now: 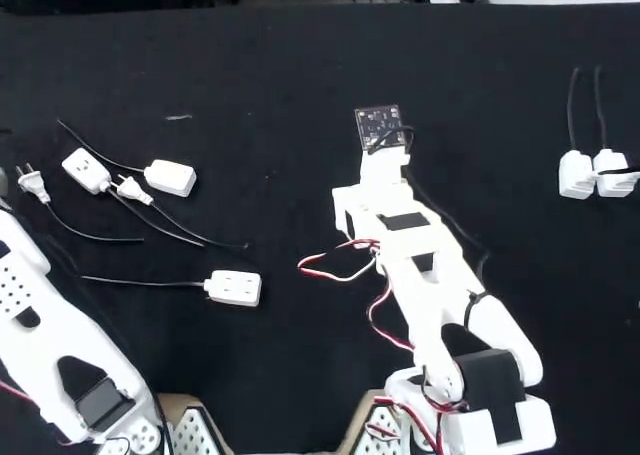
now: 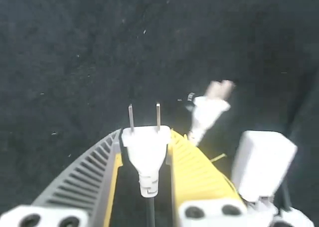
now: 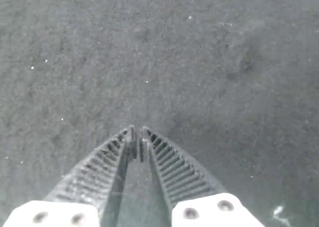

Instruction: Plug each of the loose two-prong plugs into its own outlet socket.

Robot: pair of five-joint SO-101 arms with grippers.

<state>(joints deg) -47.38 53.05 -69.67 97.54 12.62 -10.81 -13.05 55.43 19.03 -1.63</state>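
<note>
**Item 1: two-prong plug** (image 2: 145,149). White moulded body that narrows to a ribbed collar, with two bare metal prongs and a black cord.
- The left gripper (image 2: 144,133) pinches it by the flanks between its fingers. The prongs stick out past the fingertips, and the long axis runs in line with the fingers.
- In the high view it is out of frame; another plug lies loose at the left edge at mid-height (image 1: 33,184). That loose plug's prongs point to the upper left, and its cord trails to the lower right over the black cloth (image 1: 300,55).

**Item 2: second plug** (image 1: 130,188). White, lying loose on the cloth in the upper left of the high frame.

**Item 3: outlet blocks.** All white.
- The first block (image 1: 85,170) is just left of the second plug.
- The next block (image 1: 171,178) is just right of the second plug.
- The third block (image 1: 235,288) is lower and left of centre, apart from both plugs, with its cord running left.

**Item 4: right-edge blocks.** One white piece (image 1: 577,173) touches its neighbour (image 1: 612,172), and black cords run upward from them. What sits in them cannot be told.

**Item 5: right gripper** (image 3: 137,137). The jaws are pressed together with nothing between them, over bare cloth. Its arm (image 1: 420,275) occupies the centre of the high view.
</note>
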